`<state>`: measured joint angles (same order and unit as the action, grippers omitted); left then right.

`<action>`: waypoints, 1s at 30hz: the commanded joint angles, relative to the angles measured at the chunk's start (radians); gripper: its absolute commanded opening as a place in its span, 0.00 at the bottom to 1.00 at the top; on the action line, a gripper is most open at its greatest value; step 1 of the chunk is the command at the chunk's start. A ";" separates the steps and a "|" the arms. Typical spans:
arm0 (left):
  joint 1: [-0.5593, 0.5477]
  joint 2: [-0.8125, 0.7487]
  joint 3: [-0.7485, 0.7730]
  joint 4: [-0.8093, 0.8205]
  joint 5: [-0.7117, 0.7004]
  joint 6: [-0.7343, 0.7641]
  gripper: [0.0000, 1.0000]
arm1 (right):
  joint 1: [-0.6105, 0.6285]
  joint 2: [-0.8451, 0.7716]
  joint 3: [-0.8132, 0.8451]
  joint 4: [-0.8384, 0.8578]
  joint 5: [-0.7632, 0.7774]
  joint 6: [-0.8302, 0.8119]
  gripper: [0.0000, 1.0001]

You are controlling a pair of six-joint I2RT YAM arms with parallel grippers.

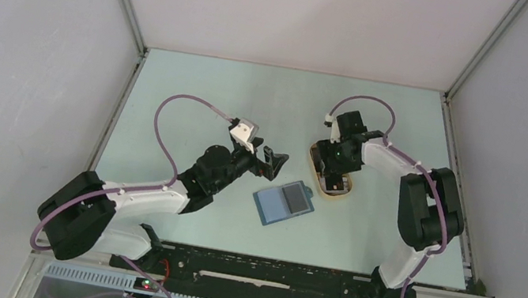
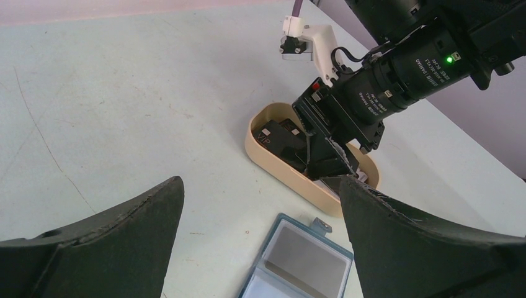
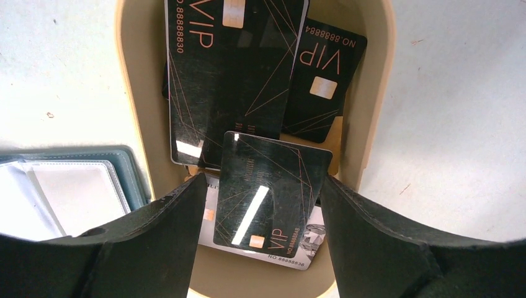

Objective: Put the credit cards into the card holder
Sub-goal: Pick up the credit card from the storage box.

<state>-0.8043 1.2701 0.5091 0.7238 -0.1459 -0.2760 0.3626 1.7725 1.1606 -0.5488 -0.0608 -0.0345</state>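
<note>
The teal card holder (image 1: 282, 202) lies open on the table, its clear pocket (image 2: 304, 261) empty; its edge shows in the right wrist view (image 3: 68, 186). Several credit cards lie in the beige tray (image 3: 133, 93): a large black VIP card (image 3: 232, 68), a second black one (image 3: 322, 81), a whitish one (image 3: 298, 251) at the bottom. My right gripper (image 3: 262, 179) (image 1: 334, 182) reaches into the tray, open, its fingers either side of a tilted black card (image 3: 267, 205), with a gap on the left. My left gripper (image 2: 260, 181) (image 1: 273, 162) hovers open over the holder's far edge.
The oval tray (image 1: 338, 197) sits right of the holder, its near wall (image 2: 279, 162) facing my left gripper. The right arm's wrist and camera (image 2: 397, 74) hang over the tray. White walls enclose the pale green table (image 1: 213, 93).
</note>
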 commanded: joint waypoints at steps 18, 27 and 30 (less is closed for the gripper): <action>0.004 -0.003 -0.029 0.052 0.013 0.032 1.00 | 0.009 0.030 0.031 0.021 0.041 -0.011 0.67; 0.004 -0.003 -0.029 0.054 0.012 0.032 1.00 | 0.007 -0.003 0.030 0.026 0.026 -0.026 0.58; 0.004 -0.004 -0.029 0.054 0.012 0.032 1.00 | 0.006 -0.014 0.030 0.028 0.020 -0.033 0.55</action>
<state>-0.8043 1.2701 0.5037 0.7334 -0.1455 -0.2691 0.3672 1.7878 1.1709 -0.5301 -0.0605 -0.0433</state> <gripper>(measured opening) 0.996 0.627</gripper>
